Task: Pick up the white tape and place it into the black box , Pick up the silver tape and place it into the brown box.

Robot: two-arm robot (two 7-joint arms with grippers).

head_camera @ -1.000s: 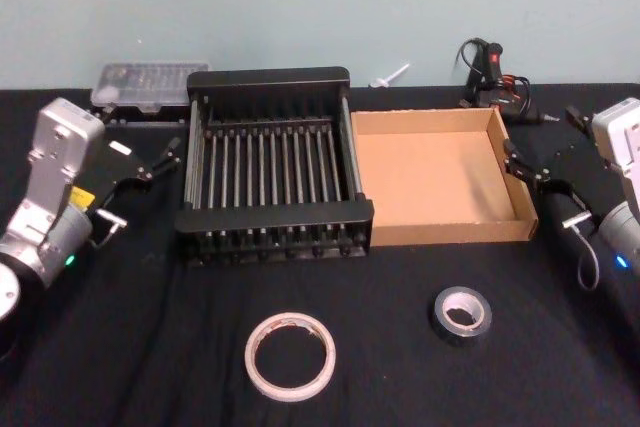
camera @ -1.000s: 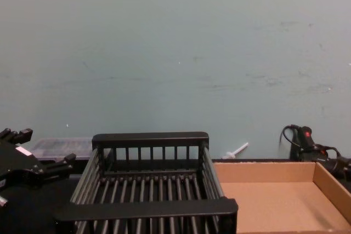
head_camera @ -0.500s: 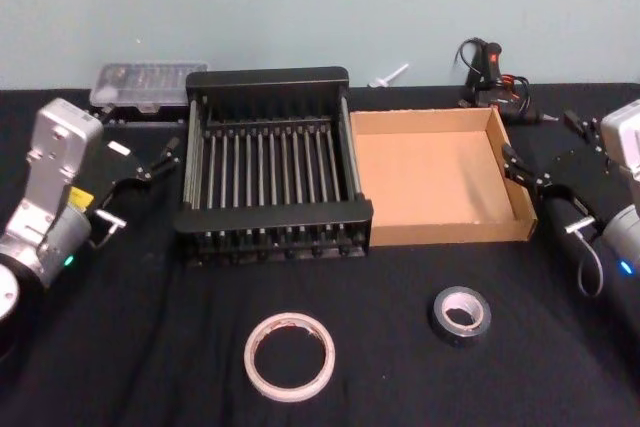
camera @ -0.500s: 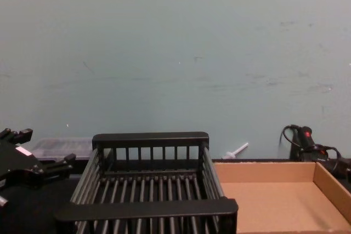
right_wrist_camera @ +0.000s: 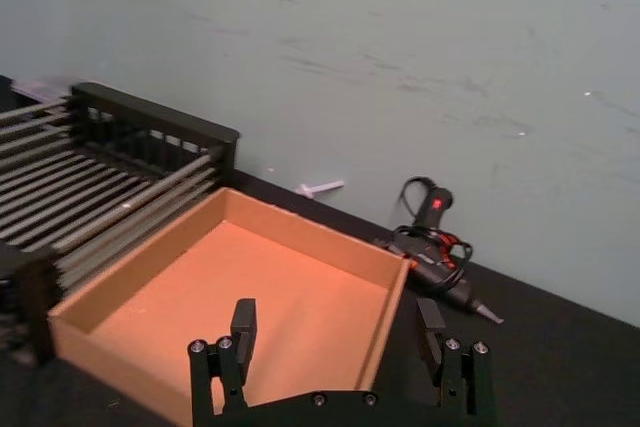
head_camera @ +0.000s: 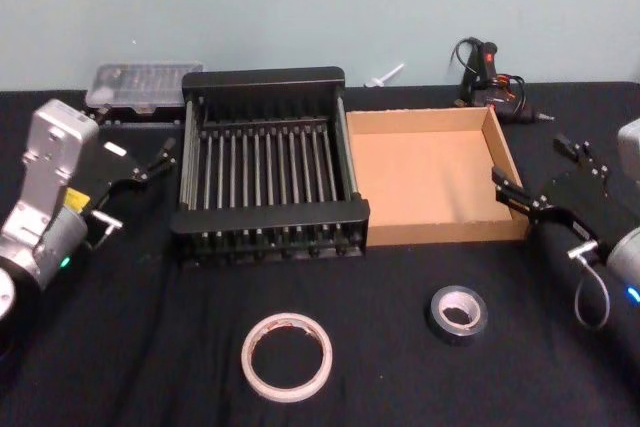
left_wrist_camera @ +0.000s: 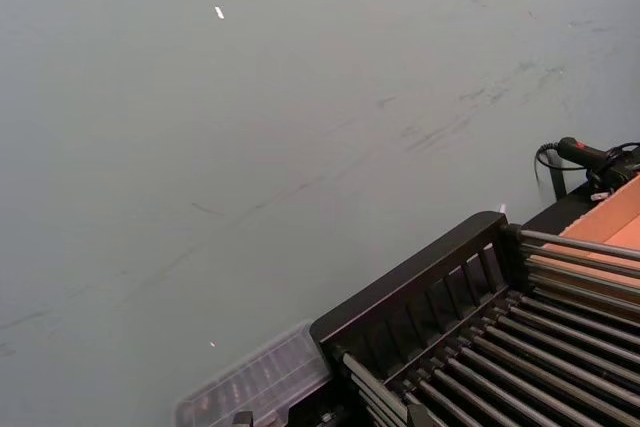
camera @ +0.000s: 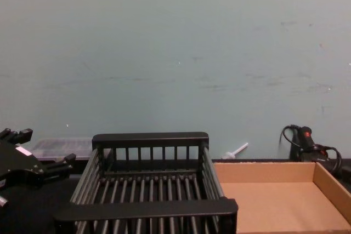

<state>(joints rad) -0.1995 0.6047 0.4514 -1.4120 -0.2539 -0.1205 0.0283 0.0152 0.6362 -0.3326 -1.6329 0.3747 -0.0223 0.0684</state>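
Black box (head_camera: pixel 265 162) sits mid-counter w/ the brown box (head_camera: pixel 428 179) touching its 3 o'clock side, both w/ nothing inside. White tape (head_camera: pixel 287 355) lies flat on the black counter (head_camera: pixel 150 347) at approx 6 o'clock of the black box, well apart from it. Silver tape (head_camera: pixel 458 313) is at 6 o'clock of the brown box, near but not touching.

Left pincer (head_camera: pixel 135 182) hovers at 9 o'clock of the black box, fingers spread, nothing in it. Right pincer (head_camera: pixel 545 175) hangs just off the brown box's 3 o'clock wall, fingers (right_wrist_camera: pixel 243 325) apart, released.

Clear plastic case (head_camera: pixel 143 85) and a glue gun (head_camera: pixel 490 77) sit along the back wall.
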